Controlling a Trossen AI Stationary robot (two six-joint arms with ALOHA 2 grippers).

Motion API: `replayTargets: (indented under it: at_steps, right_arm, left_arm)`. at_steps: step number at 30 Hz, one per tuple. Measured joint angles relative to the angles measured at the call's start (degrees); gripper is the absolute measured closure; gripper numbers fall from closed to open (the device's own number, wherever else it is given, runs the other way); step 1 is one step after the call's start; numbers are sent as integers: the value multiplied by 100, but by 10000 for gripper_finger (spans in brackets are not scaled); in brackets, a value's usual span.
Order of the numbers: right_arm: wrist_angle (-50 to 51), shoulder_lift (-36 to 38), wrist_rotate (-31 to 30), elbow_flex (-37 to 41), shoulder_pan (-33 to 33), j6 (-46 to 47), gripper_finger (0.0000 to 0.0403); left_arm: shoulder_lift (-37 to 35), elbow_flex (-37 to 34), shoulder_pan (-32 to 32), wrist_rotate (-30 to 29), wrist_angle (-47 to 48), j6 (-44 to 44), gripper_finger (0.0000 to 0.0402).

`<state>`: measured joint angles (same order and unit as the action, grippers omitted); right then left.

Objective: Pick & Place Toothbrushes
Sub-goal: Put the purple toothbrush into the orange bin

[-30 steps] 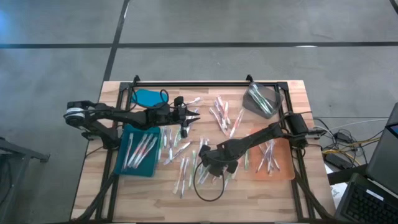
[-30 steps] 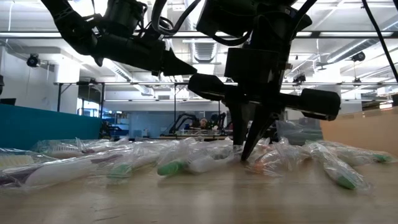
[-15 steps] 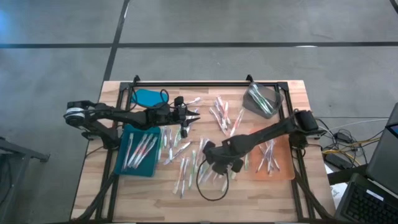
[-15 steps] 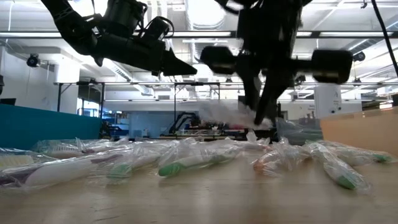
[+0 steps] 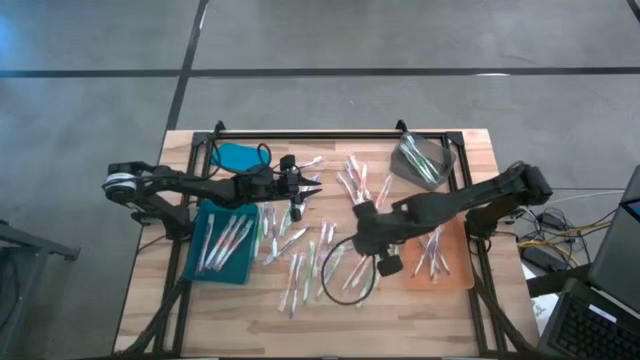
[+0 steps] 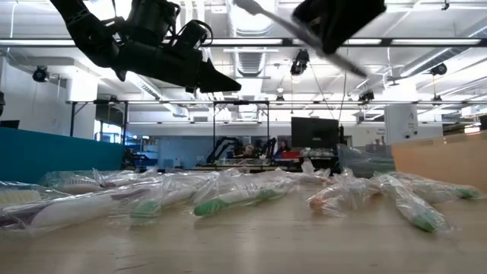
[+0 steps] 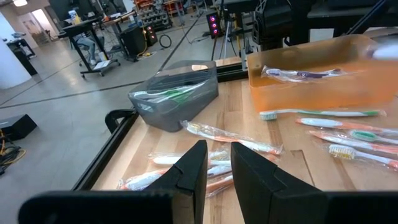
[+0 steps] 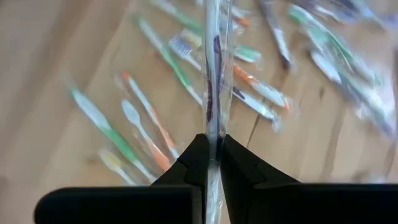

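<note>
One wrapped toothbrush (image 8: 213,74) clamped in right claw (image 8: 211,163), its ends blurred; left claw (image 7: 217,163) slightly apart.

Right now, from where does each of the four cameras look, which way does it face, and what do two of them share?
High view: above, straight down on the wooden table; both arms show.
Low view: table height, facing the room; left hand above wrapped toothbrushes.
Left wrist view: past its own fingers, toward the grey bin and orange tray.
Right wrist view: down on the table; right hand shut on a wrapped toothbrush.
Shared: high and left wrist views both show bin and tray.
</note>
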<state>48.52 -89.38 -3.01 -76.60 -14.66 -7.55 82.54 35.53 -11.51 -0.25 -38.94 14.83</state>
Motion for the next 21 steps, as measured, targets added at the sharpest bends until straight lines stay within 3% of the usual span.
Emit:
replayTargets:
  at_steps: [9, 21]
  right_arm:
    - [417, 891, -227, 0, 2, 3269, 383]
    - [2760, 1502, -470, 122, -143, 7293, 383]
  left_arm:
    - [0, 0, 0, 0, 0, -2, 327]
    - [0, 0, 0, -76, -1, 25, 327]
